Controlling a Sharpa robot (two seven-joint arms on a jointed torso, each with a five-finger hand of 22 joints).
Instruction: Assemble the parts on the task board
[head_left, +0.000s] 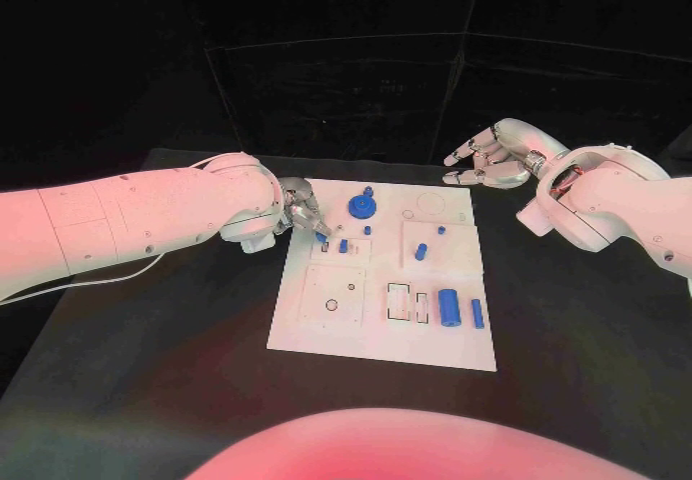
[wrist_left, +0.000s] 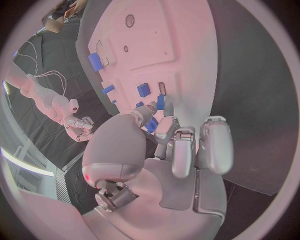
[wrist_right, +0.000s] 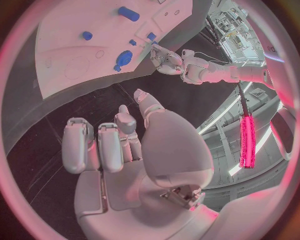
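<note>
Small blue part (head_left: 320, 237) sits at left hand's (head_left: 300, 207) fingertips.

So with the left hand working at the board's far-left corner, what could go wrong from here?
1. The left hand pinches a small blue part at its fingertips; it might slip or tilt.
2. The round blue gear-like part lies close by and could get knocked.
3. The white task board looks unclamped; pressing might shift it.

Both arms are smooth white shells with rounded, bulging segments and small dark screw dots along the left arm (head_left: 137, 215). A thin pale cable trails beneath it. Each hand (head_left: 490, 155) is silver, with blocky segmented fingers (wrist_left: 215, 145).
</note>
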